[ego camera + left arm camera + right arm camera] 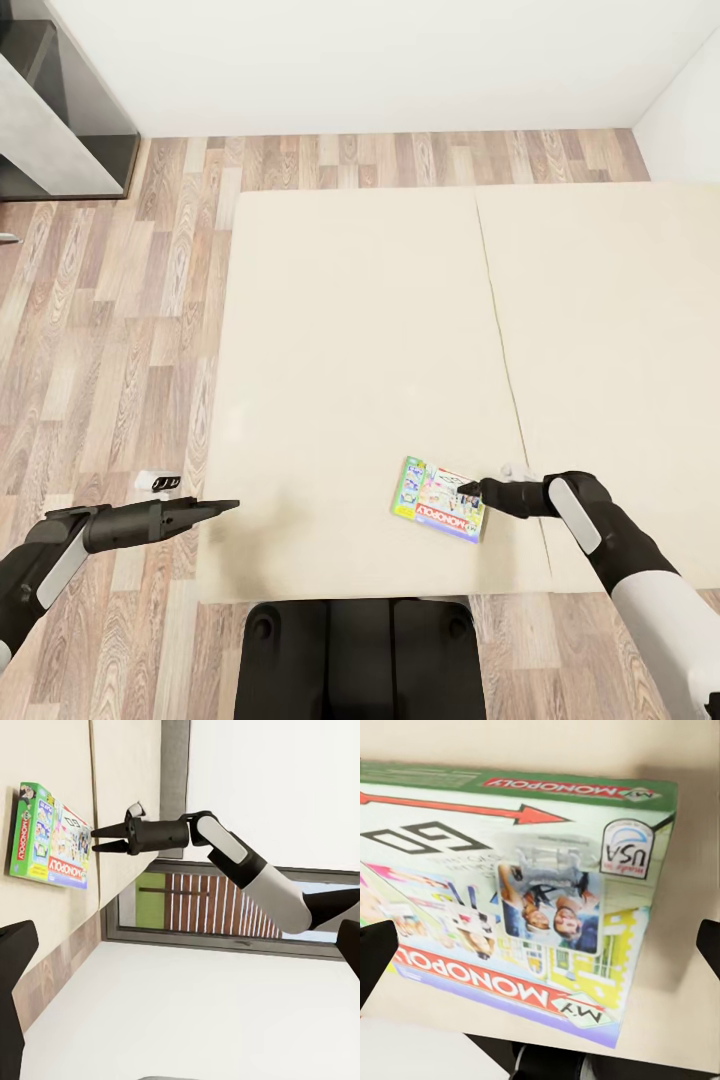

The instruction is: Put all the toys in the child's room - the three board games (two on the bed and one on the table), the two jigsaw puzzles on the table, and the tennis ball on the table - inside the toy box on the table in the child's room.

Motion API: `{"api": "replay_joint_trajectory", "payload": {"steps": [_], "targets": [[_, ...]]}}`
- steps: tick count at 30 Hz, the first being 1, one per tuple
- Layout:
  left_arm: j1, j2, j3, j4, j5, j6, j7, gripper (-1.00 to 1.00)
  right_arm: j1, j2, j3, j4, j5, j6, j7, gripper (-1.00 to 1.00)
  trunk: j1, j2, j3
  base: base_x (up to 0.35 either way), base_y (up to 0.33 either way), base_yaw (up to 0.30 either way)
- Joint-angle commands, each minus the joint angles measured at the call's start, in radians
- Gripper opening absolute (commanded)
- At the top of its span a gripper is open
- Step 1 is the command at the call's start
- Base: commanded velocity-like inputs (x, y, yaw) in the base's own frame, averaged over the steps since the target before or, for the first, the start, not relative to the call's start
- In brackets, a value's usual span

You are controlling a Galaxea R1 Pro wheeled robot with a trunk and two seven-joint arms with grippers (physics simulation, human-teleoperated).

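A green My Monopoly board game (438, 500) lies flat on the beige bed (360, 330), near its front edge. My right gripper (465, 490) hovers just above the box's right side, fingers pointing left, open with nothing between them. In the right wrist view the box lid (525, 892) is close up, with a fingertip at each side edge. The left wrist view shows the game (49, 836) and the right gripper (94, 841) with its fingers apart. My left gripper (232, 506) is open at the bed's front left edge, far from the box.
Wood floor (110, 330) runs along the bed's left side. A dark cabinet (60, 110) stands at the back left. White walls close the back. My base (360, 650) meets the bed's front edge.
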Motion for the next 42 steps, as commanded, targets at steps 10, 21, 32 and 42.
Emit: {"api": "replay_joint_trajectory", "payload": {"steps": [10, 21, 32, 42], "targets": [[-0.001, 0.001, -0.004, 0.000, 0.006, 0.010, -0.002, 1.00, -0.010, 0.000, 0.001, 0.001, 0.009, 0.003, 0.008, 1.00, 0.001, -0.002, -0.001, 0.000, 0.000, 0.000], [-0.001, 0.001, -0.004, 0.000, 0.006, 0.009, -0.002, 1.00, -0.045, 0.011, 0.001, 0.015, 0.007, 0.002, 0.004, 1.00, 0.001, -0.002, -0.001, 0.000, 0.000, 0.000], [-0.001, 0.001, -0.004, 0.000, 0.006, 0.009, -0.002, 1.00, -0.065, 0.016, 0.002, 0.061, 0.009, -0.020, 0.003, 1.00, 0.001, -0.002, -0.001, 0.000, 0.000, 0.000], [-0.001, 0.001, -0.004, 0.000, 0.006, 0.009, -0.002, 1.00, -0.067, 0.015, 0.008, 0.078, 0.009, -0.046, 0.004, 1.00, 0.001, -0.002, -0.001, 0.000, 0.000, 0.000]]}}
